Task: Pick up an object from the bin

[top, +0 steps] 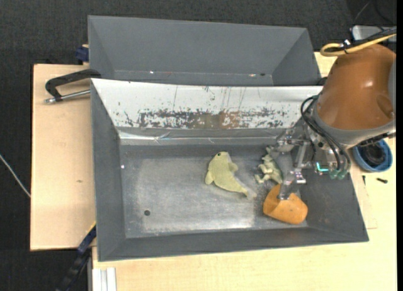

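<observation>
The gripper (291,189) hangs low in the grey metal bin (107,182), close to the bin's right wall and towards its front edge. Its tip comes down on the top of an orange, rounded lump (286,211) – the thing nearest the bin's front-right corner – and seems to touch it. Whether the gripper is clenched or released I cannot tell, as the wrist and its cables crowd that spot, and nothing shows the lump to be gripped.

The lump rests on the bin floor, just short of the sloping front wall. Behind it, towards the back wall, lies a pale yellow-green toy animal with legs (269,169), partly tucked under the wrist. Further towards the middle of the floor lies a pale yellow-green soft toy (221,172) shaped rather like a seal, its tail end pointing at the orange lump but apart from it.

The arm's orange cover (359,91) looms over the bin's back-right corner.
</observation>
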### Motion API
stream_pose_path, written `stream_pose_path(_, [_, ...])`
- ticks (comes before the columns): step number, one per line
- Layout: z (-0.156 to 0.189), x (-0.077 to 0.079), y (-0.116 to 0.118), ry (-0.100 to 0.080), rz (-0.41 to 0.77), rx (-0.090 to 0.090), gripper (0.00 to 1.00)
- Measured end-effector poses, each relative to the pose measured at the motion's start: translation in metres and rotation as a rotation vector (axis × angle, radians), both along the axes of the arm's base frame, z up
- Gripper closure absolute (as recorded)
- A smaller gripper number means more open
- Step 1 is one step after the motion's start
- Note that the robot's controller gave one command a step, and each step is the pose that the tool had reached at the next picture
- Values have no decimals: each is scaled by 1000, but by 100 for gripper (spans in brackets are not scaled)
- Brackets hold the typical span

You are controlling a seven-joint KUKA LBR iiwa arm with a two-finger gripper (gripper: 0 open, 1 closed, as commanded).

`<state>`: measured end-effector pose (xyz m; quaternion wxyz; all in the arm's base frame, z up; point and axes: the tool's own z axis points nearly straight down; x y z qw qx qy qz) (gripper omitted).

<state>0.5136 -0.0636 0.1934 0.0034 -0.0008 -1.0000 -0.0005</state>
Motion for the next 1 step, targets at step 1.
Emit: stream_pose_path(1, [-106, 19, -15, -15, -17, 0, 0])
